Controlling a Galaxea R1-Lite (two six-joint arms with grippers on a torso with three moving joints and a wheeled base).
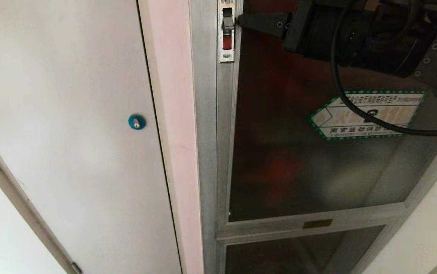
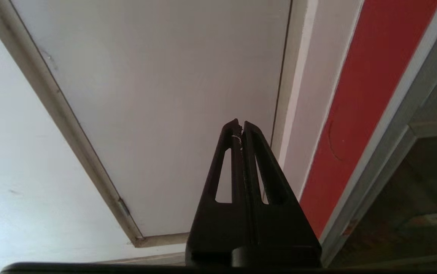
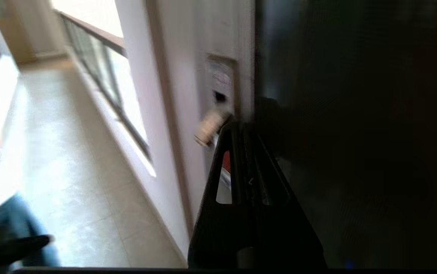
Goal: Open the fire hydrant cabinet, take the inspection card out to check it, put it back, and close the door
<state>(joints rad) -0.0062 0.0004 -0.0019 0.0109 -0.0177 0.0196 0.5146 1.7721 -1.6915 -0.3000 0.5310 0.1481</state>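
The fire hydrant cabinet point(image 1: 207, 152) has a silver frame and sits right of the white wall door. Its door point(image 1: 309, 171) is dark tinted glass with a green-edged hexagonal sticker point(image 1: 370, 114) and lies shut in the frame. A small latch point(image 1: 226, 32) with a red mark sits on the door's left stile. My right gripper point(image 1: 241, 21) is shut, its tips at the latch point(image 3: 216, 114) and empty. My left gripper point(image 2: 240, 125) is shut with nothing in it, down low before the white door. The inspection card is hidden.
A white door point(image 1: 70, 133) with a blue round lock point(image 1: 137, 121) stands left of the cabinet. A smaller glass panel point(image 1: 298, 253) lies below the door. The right arm's black cable point(image 1: 355, 110) hangs across the sticker. A person's leg point(image 3: 9, 232) shows in the corridor.
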